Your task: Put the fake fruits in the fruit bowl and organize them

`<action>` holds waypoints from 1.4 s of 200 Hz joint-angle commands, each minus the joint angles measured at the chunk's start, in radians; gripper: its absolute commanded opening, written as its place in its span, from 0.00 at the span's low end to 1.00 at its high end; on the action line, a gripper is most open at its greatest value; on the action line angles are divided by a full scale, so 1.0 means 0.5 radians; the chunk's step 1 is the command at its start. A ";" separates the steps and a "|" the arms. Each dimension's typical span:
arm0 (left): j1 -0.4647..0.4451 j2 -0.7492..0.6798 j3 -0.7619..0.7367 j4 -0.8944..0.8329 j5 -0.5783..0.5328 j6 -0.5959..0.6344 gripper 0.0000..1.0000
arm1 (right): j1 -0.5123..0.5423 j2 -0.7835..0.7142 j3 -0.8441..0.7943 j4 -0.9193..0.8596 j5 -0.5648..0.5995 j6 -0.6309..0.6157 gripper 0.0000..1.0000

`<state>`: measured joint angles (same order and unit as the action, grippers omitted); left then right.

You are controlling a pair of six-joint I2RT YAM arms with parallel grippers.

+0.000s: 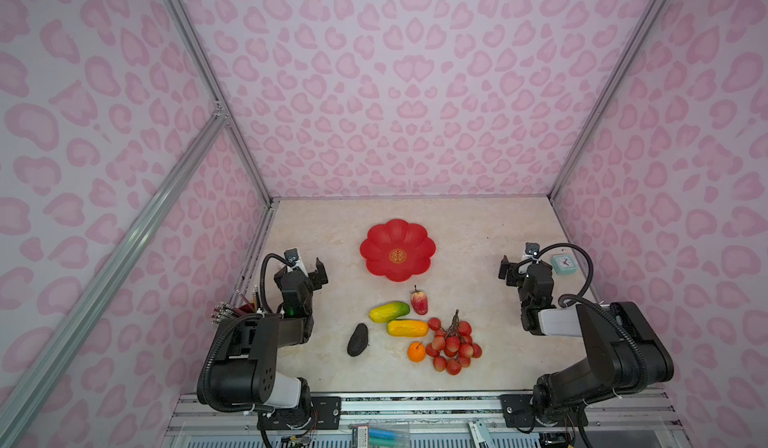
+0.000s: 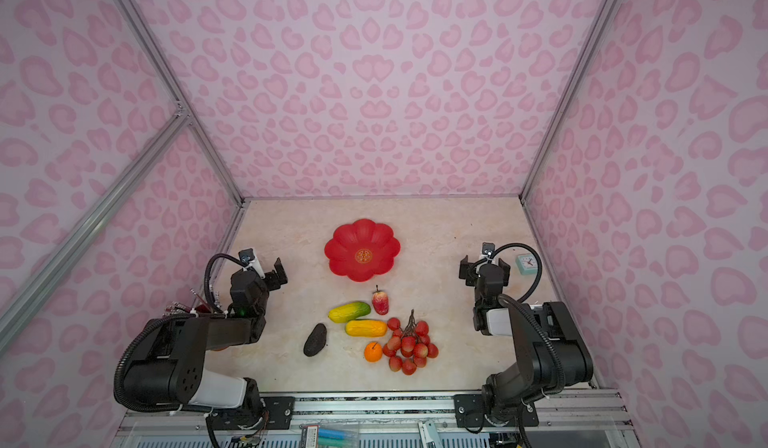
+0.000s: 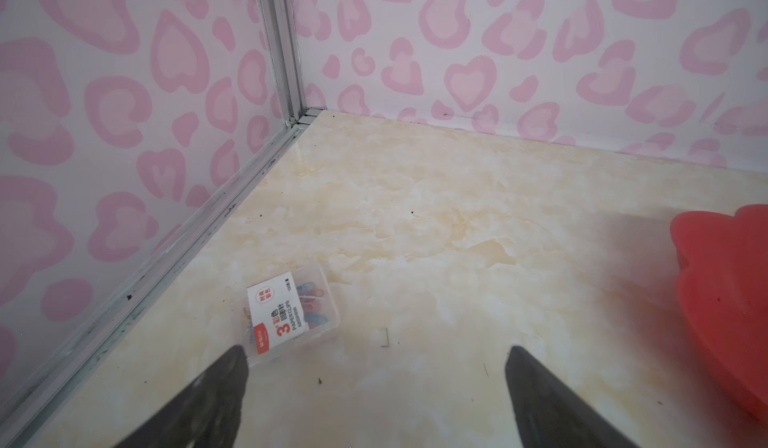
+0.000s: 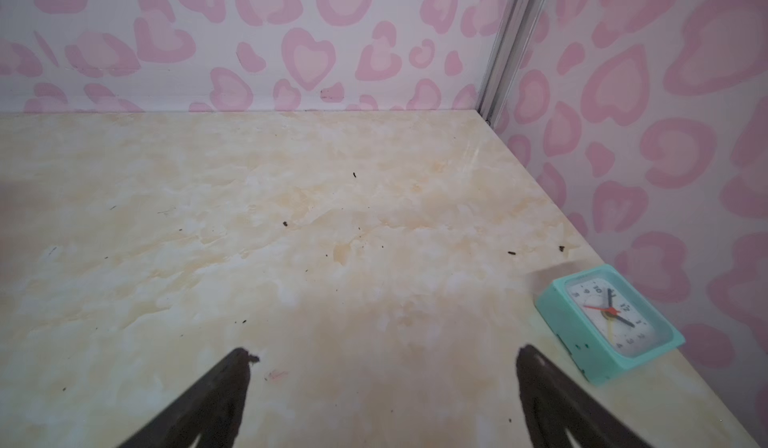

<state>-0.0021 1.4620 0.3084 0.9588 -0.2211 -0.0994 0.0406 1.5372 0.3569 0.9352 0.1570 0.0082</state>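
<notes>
On the counter (image 1: 478, 233), the fruit bowl (image 1: 376, 254) lies near the middle, toward the back wall. It holds nothing: only its gold emblem shows at the centre. All the fake fruits lie in front of it and apart from it. The apple (image 1: 419, 302) is nearest to the bowl. Then come the greener mango (image 1: 389, 312) and the orange mango (image 1: 407, 328) close together, with the avocado (image 1: 358, 340) to their left. The orange (image 1: 416, 352) and the lychees (image 1: 453, 348) are closest to the robot.

The left claw (image 3: 376, 352) and the right claw (image 4: 384, 350) both stand wide open and grip nothing. Each hovers over bare counter at its own side, the left one near the bowl's rim and the right one near a teal clock (image 4: 609, 321). A box of paper clips (image 3: 291, 315) lies by the left wall.

I judge the task to be at its first step, with 0 fruits placed. The next move calls for 1 arm to come toward the fruits, descend over 1 piece, perhaps the apple, and close across its narrow width.
</notes>
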 commanded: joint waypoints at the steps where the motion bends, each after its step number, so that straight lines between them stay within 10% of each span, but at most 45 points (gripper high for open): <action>1: -0.002 0.010 0.018 0.073 -0.018 0.015 0.97 | 0.000 0.003 -0.003 0.012 0.002 0.014 0.99; 215: 0.001 -0.063 0.111 -0.129 0.037 0.039 0.97 | -0.009 -0.032 -0.008 0.063 0.026 0.032 0.99; 280: -0.112 -0.581 0.383 -1.012 0.057 -0.158 0.95 | 0.027 -0.410 0.403 -1.083 0.283 0.482 0.99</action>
<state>-0.0269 1.2469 0.4664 0.6319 -0.2161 -0.1131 0.0486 1.3743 0.5278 0.6216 0.2024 0.0620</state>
